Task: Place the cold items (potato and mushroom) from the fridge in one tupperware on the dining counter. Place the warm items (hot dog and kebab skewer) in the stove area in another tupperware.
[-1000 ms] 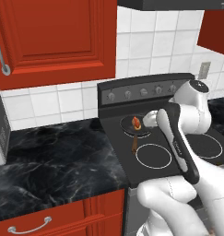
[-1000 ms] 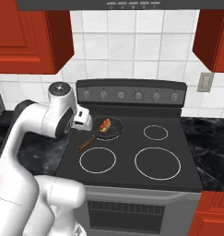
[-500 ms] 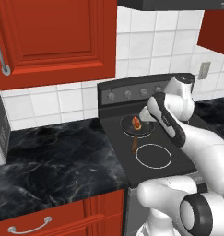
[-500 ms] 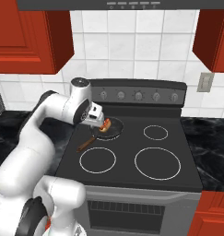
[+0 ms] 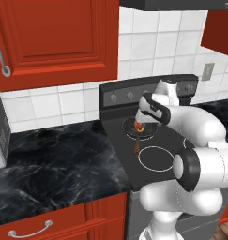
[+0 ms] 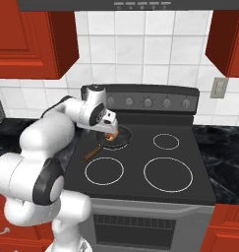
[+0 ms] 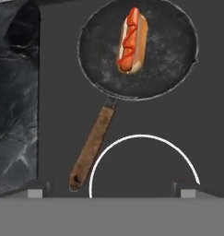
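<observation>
Jaws spread wide and empty above the frying pan (image 7: 136, 48), which holds the hot dog (image 7: 132, 40).

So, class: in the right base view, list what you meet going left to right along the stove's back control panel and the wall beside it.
The hand above the pan with the hot dog → control knobs → wall outlet.

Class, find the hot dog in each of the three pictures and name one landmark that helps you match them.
Left base view: the hot dog lies in the frying pan right of centre, just below the robot's hand.
Right base view: hot dog left of centre, on the stove's rear left burner.
Hand view: hot dog at upper centre, inside the pan.
Shared landmark: the pan's brown wooden handle.
</observation>
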